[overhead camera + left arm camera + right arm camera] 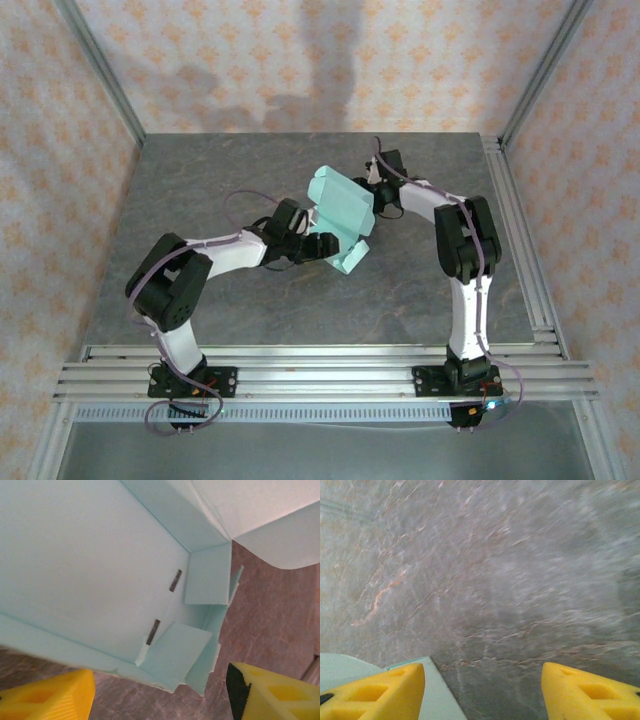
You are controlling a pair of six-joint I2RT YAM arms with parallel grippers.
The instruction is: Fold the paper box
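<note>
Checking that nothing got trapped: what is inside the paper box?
In the left wrist view the paper box shows only its own card inside: two dark slots and two small flaps folded in at a corner. Anything under those flaps is covered.

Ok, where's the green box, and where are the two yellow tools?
box [340,202], top view, its big raised panel.
left tool [160,692], left wrist view, between its fingertips.
right tool [482,690], right wrist view, between its fingertips.
</note>
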